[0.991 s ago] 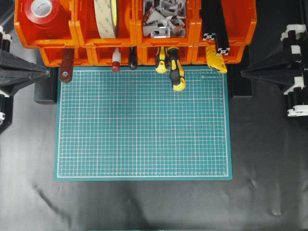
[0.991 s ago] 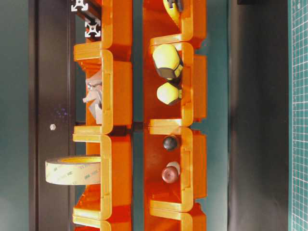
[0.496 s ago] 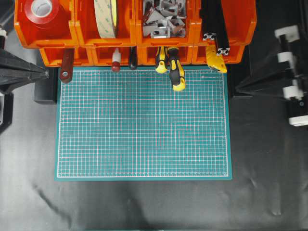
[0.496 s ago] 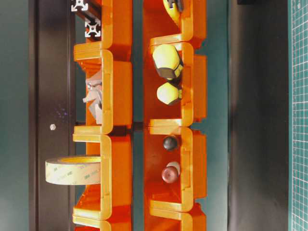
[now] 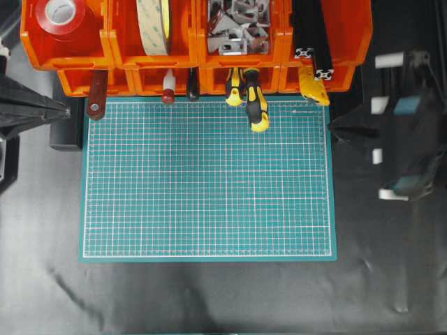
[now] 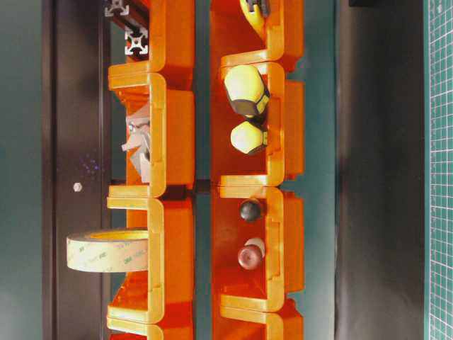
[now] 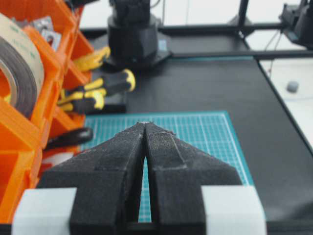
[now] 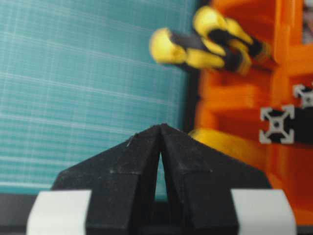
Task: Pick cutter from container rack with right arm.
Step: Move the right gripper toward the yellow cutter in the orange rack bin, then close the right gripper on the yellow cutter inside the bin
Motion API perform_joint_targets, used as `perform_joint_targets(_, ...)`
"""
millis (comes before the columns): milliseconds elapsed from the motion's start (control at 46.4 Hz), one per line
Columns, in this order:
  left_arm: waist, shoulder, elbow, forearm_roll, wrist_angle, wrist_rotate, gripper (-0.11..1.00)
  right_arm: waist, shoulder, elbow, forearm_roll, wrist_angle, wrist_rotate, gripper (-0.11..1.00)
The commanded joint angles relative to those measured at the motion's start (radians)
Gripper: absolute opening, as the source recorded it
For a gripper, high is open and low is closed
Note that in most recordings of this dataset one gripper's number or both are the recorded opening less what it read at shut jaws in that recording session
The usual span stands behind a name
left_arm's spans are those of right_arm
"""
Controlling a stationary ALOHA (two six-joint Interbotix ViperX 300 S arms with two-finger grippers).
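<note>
The yellow cutter (image 5: 313, 85) sticks out of the lower right bin of the orange container rack (image 5: 353, 42), with its angled tip over the mat corner. In the right wrist view the cutter (image 8: 230, 144) lies just right of and beyond my shut right gripper (image 8: 160, 126). In the overhead view the right gripper (image 5: 334, 128) is empty and sits off the mat's right edge, below the cutter. My left gripper (image 5: 66, 110) is shut and empty at the mat's left edge, and it also shows in the left wrist view (image 7: 145, 125).
A green cutting mat (image 5: 207, 178) lies in front of the rack. Two yellow-and-black screwdrivers (image 5: 253, 98) stick out of the bin left of the cutter. Black aluminium extrusions (image 5: 312, 56) lie above the cutter. The upper bins hold tape rolls (image 5: 155, 24) and metal brackets (image 5: 237, 24).
My right arm has swung in from the far right toward the mat's right edge, and its gripper tip has moved left. The left arm has shifted slightly. The cutter has not moved.
</note>
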Motion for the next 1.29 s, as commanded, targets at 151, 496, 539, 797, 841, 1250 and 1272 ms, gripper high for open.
perform_joint_targets(151,0.015,-0.051,-0.035,0.003,0.052,-0.002,0.01,0.123,0.071,0.032,-0.350,0.179,0.310,0.02)
perform_joint_targets(496,0.015,-0.074,-0.028,0.003,0.094,-0.003,0.01,0.144,0.144,0.094,-0.364,0.169,0.354,0.02)
perform_joint_targets(539,0.015,-0.074,-0.028,0.002,0.094,-0.003,0.01,0.144,0.149,0.098,-0.364,0.169,0.354,0.02)
perform_joint_targets(797,0.014,-0.084,-0.012,0.002,0.089,-0.005,0.01,0.140,0.175,0.129,-0.367,0.153,0.357,0.47)
perform_joint_targets(841,0.011,-0.092,-0.014,0.002,0.086,-0.006,0.01,0.135,0.181,0.129,-0.367,0.160,0.360,0.59)
perform_joint_targets(1250,0.011,-0.137,0.028,0.003,0.091,-0.064,0.01,0.081,0.265,0.167,-0.446,0.160,0.403,0.76)
perform_joint_targets(1272,0.011,-0.137,0.028,0.002,0.091,-0.067,0.01,0.077,0.268,0.169,-0.453,0.158,0.410,0.76)
